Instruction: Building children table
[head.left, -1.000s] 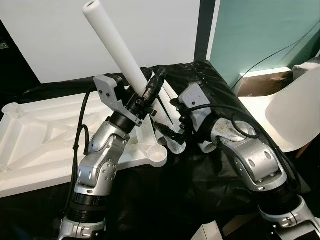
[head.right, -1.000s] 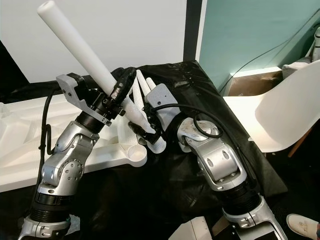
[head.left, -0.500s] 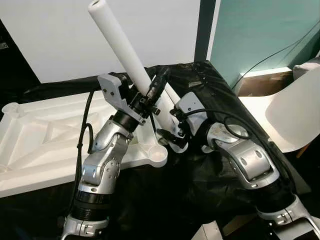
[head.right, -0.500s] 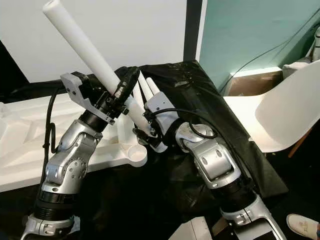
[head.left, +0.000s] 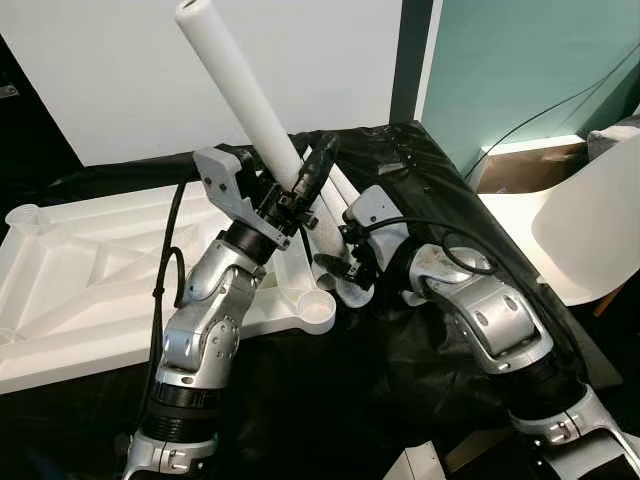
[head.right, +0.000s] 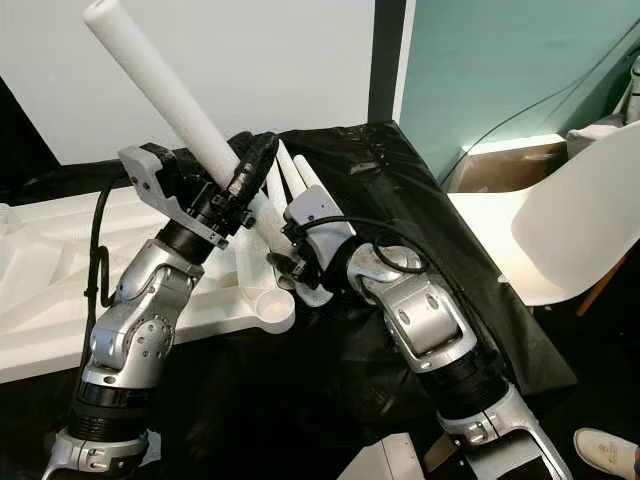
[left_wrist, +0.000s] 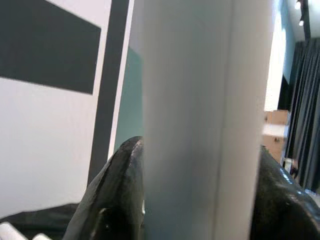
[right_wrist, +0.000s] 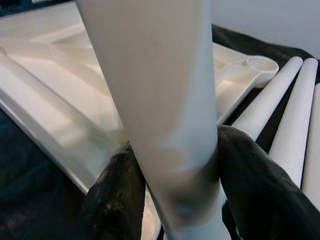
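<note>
Left gripper clamped around the middle of a long white cylindrical plastic table leg, one black finger pressed on each side of the tube. Leg held tilted, upper end high and toward the robot's left against the pale wall, lower end slanting down toward the robot's right. Right gripper closed on the lower part of the same leg, its fingers hugging the tube just above the bottom tip. Bottom tip poised close beside, to the right of, a round socket at the near corner of a white ribbed plastic tabletop; whether tip and socket touched could not be told. Tabletop lay upside down, ribs up, on a black sheet, stretching away to the robot's left. Another threaded socket seen at a far corner in the right wrist view. Just beside the held leg, further white plastic legs lay side by side on the black sheet, behind the right gripper. Farther to the robot's right, a white moulded chair stood before a teal wall.
</note>
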